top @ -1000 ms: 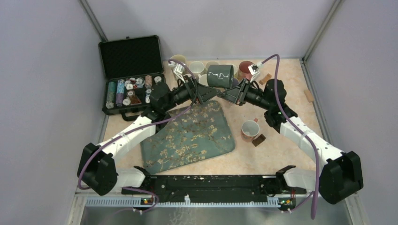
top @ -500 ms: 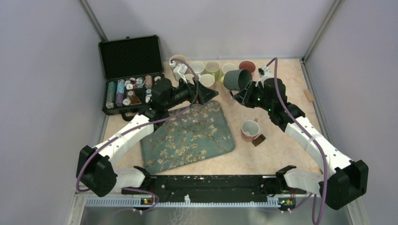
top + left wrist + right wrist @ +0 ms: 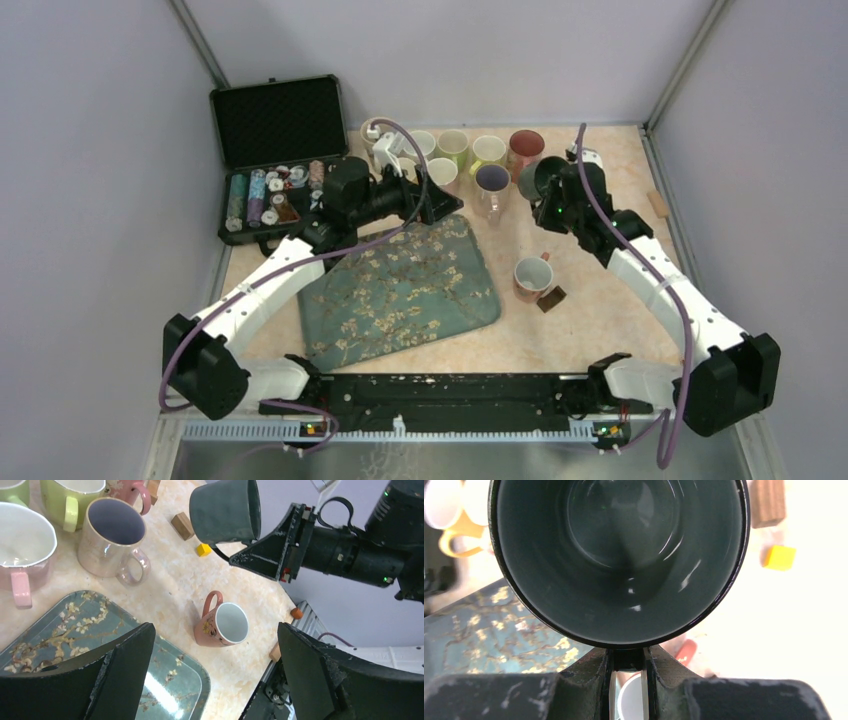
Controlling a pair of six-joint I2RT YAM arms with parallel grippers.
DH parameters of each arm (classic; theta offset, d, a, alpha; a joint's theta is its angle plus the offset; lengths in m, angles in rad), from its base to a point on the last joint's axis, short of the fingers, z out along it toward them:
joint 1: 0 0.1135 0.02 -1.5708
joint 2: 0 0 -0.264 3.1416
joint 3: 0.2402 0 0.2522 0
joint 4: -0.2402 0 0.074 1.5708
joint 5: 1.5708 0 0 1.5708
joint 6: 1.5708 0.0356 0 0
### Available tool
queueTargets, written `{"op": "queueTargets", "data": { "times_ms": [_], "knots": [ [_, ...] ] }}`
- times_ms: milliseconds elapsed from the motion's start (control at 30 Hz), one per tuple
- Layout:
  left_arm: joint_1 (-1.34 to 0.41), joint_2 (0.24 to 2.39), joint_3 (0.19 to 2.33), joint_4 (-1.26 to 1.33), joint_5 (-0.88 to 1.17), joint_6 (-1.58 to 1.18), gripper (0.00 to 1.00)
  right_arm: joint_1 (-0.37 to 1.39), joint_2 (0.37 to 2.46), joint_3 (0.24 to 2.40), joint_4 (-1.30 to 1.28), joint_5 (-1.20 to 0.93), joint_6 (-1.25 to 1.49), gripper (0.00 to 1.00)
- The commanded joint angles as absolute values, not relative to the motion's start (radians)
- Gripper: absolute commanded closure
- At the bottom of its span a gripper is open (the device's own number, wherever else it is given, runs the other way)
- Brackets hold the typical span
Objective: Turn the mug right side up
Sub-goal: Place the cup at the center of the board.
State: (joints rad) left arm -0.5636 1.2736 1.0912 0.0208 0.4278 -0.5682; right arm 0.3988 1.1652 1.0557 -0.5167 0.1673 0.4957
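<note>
Top view first: the right end effector [image 3: 626, 662] is up in the upper right-centre of the frame with the dark grey mug [image 3: 531, 180] in its grip. Its jaws are pinched together on the mug's handle [image 3: 220, 553], and the right wrist view shows that nip clearly at the bottom of the frame, with the open mouth filling everything above it.

The mug is off the surface [image 3: 540, 335], hanging in the air just right of the row of mugs [image 3: 470, 150] at the back. From the left wrist view it is tipped over, mouth to the right of that frame and base to the left, so it is neither upside down nor upright. I can't read the exact tilt from these views.

The left end effector [image 3: 215, 627] sits left of centre in the top view, jaws spread wide, nothing between them. It hangs over the far corner of the blossom tray [image 3: 400, 290], and the pink mug [image 3: 530, 275] stands below on its own.

My read on progress: the pick-up is done and the turn looks partly made. What's left is rolling the mouth to face straight up, lowering the base onto a bare patch, perhaps near the yellow block [image 3: 203, 549], and opening the jaws without tipping it
</note>
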Motion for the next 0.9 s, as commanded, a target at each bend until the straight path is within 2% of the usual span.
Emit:
{"op": "queueTargets", "data": {
  "times_ms": [0, 867],
  "knots": [
    [-0.564, 1.285, 1.139, -0.035, 0.462, -0.518, 0.01, 0.352, 1.206, 1.111, -0.479, 0.233, 0.468, 1.00],
    [-0.561, 1.277, 1.134, -0.087, 0.483, -0.467, 0.01, 0.262, 1.619, 1.189, -0.406, 0.195, 0.450, 1.00]
  ]
}}
